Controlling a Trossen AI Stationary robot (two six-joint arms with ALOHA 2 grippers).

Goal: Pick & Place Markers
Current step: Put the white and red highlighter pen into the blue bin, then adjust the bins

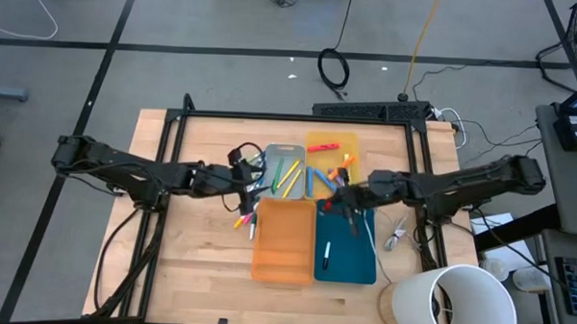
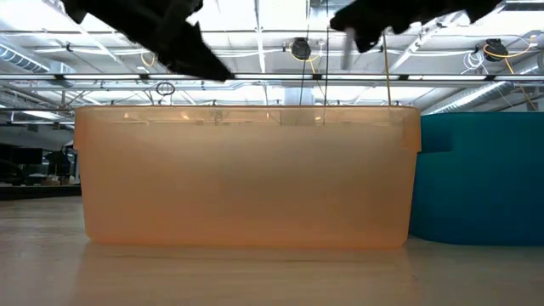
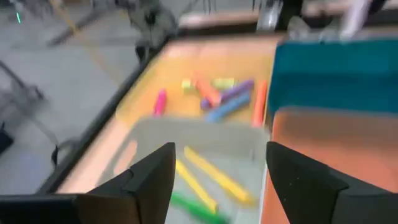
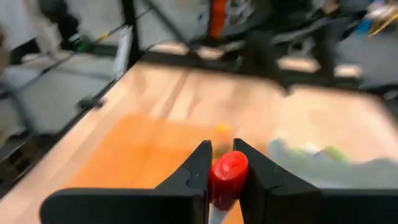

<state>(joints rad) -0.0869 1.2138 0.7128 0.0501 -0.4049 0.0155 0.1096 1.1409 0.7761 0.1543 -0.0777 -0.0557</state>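
Observation:
Four flat trays lie side by side mid-table: grey (image 1: 283, 170), yellow (image 1: 333, 149), orange (image 1: 283, 241) and teal (image 1: 347, 243). Yellow and green markers (image 3: 211, 174) lie in the grey tray. Several markers (image 3: 217, 96) lie in the yellow tray, and one dark marker (image 1: 326, 254) in the teal one. A few markers (image 1: 241, 218) lie on the wood beside the orange tray. My left gripper (image 3: 217, 180) hovers open over the grey tray's left side (image 1: 252, 185). My right gripper (image 4: 222, 171) is shut on a red marker (image 4: 229, 167) where the trays meet (image 1: 337, 195). My right gripper pinches the red marker between its two fingers (image 4: 196, 171). The marker's round red end (image 4: 231, 163) sticks out above the fingertips. The marker is lifted clear, with the orange tray and the wood beyond it. Its lower part is hidden by the fingers.
A white cylinder (image 1: 457, 303) stands at the table's near right corner, and a white cord (image 1: 398, 233) lies beside the teal tray. A black frame (image 1: 300, 117) rims the work area. In the low view the orange tray's wall (image 2: 246, 178) fills the middle, with the teal tray (image 2: 480, 178) to its right.

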